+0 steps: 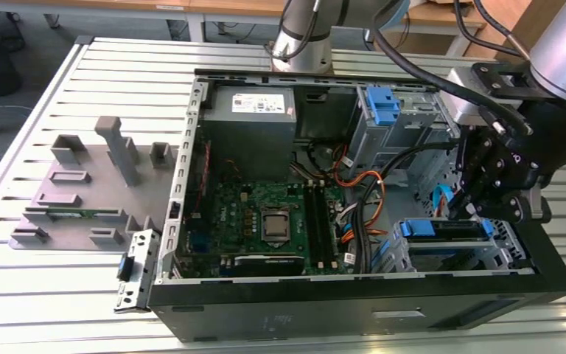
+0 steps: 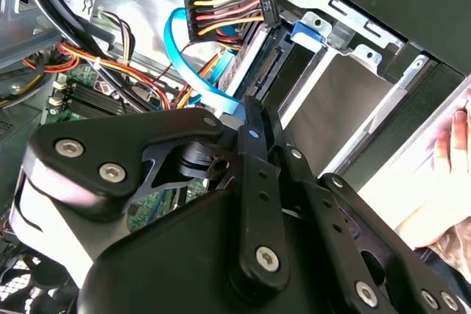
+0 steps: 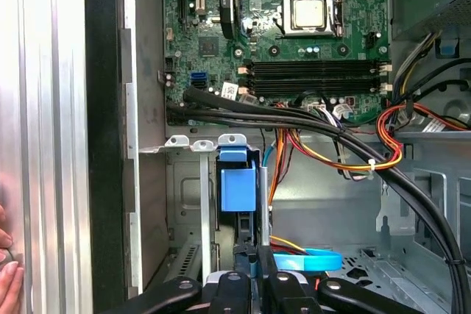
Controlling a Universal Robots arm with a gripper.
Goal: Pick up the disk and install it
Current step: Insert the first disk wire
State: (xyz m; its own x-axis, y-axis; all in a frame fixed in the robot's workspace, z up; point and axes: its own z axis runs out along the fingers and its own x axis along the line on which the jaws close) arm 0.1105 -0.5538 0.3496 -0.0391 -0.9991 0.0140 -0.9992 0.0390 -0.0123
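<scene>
The disk (image 1: 447, 230) sits in the metal drive cage (image 1: 504, 243) at the case's front corner, on the exterior view's right, with its blue rail facing up. In the first wrist view its blue tab (image 3: 237, 187) stands between the cage's bars. The second wrist view shows its connector edge (image 2: 274, 60) beside the power plug (image 2: 221, 16). My gripper (image 1: 468, 212) hangs just above the disk's inner end, with its black fingers (image 2: 252, 126) pressed together and nothing visible between them. In the first wrist view the gripper (image 3: 254, 283) is in line with the blue tab.
The open computer case (image 1: 362, 313) lies on a slatted table. Inside are the motherboard (image 1: 268, 221), a grey power-supply box (image 1: 253, 103), a blue bracket (image 1: 383, 103) and loose cables (image 1: 367, 203). A person's hand (image 2: 449, 174) rests outside the case wall. A grey fixture plate (image 1: 86, 188) lies on the exterior view's left.
</scene>
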